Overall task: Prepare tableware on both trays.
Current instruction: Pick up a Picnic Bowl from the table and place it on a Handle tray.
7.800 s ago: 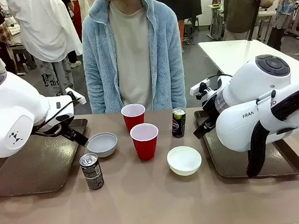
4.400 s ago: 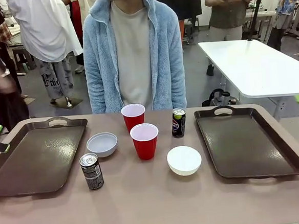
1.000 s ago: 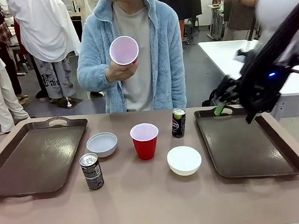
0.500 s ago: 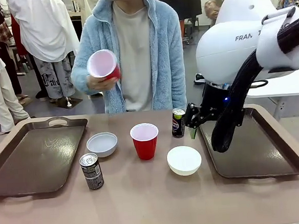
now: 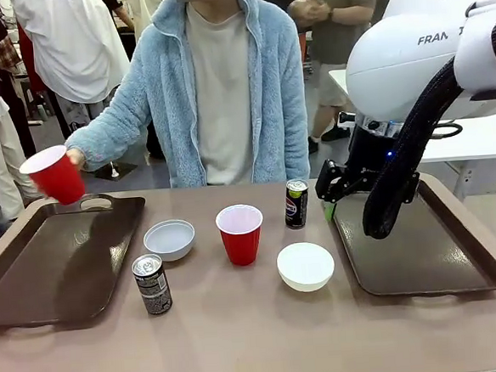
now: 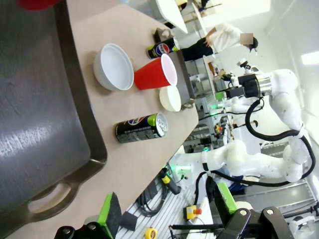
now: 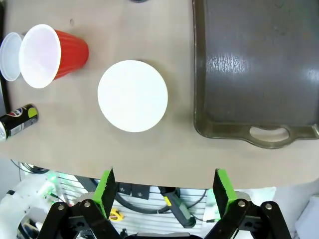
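cup (image 5: 240,232) between bowls (image 5: 169,239), trays (image 5: 61,259) either side

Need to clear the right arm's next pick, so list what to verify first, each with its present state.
1. The right gripper is open: ok.
2. The right tray floor, where visible, is bare: ok.
3. The white bowl is upright, nothing in it: ok.
4. The can beside the right gripper is upright: ok.
5. The person's hand, holding a red cup by the left tray far end, is away from the right gripper: ok.
6. Which item the right gripper aims at: cannot tell.
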`<state>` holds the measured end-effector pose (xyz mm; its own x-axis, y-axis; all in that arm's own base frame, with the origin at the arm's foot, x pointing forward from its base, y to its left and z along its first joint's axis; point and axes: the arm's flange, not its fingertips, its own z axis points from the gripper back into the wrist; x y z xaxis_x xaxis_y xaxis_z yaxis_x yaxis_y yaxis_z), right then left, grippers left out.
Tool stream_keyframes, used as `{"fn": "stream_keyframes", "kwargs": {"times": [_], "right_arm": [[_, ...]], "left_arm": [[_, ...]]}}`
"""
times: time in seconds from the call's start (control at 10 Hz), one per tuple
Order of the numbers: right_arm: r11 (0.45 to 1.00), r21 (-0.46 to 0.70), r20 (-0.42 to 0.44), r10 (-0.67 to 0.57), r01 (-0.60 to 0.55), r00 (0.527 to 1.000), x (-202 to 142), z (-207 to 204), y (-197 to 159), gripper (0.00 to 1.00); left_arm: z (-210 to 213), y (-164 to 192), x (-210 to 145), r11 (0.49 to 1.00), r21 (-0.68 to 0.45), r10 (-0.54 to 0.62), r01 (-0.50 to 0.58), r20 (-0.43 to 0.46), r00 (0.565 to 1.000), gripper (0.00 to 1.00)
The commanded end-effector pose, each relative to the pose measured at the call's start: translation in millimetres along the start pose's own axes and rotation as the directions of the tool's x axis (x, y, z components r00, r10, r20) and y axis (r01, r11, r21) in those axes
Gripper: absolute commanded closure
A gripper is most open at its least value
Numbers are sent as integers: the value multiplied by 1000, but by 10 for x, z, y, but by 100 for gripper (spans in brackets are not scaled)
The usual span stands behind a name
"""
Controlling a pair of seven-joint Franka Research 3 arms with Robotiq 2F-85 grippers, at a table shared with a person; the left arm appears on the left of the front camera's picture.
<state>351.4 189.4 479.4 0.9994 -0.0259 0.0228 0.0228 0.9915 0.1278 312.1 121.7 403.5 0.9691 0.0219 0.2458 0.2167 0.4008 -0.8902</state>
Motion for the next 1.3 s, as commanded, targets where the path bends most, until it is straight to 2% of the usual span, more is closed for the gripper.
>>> {"fn": "stream_keyframes", "kwargs": {"times": [0.0, 0.2, 0.8, 1.2], "right_arm": [[999, 28, 23, -30, 30, 999, 203, -136, 43, 0], [998, 30, 73, -50, 48, 996, 470, -322, 147, 0], [991, -118, -31, 57, -61, 998, 566, -1063, 322, 0], [990, -108, -91, 80, -90, 993, 668, -1322, 389, 0]], "left_arm": [[17, -2, -5, 1000, -9, -4, 4, 8, 1000, 0], [17, -2, -5, 1000, -9, -4, 4, 8, 1000, 0], [17, -2, -5, 1000, -9, -4, 4, 8, 1000, 0], [17, -2, -5, 1000, -9, -4, 4, 8, 1000, 0]]}}
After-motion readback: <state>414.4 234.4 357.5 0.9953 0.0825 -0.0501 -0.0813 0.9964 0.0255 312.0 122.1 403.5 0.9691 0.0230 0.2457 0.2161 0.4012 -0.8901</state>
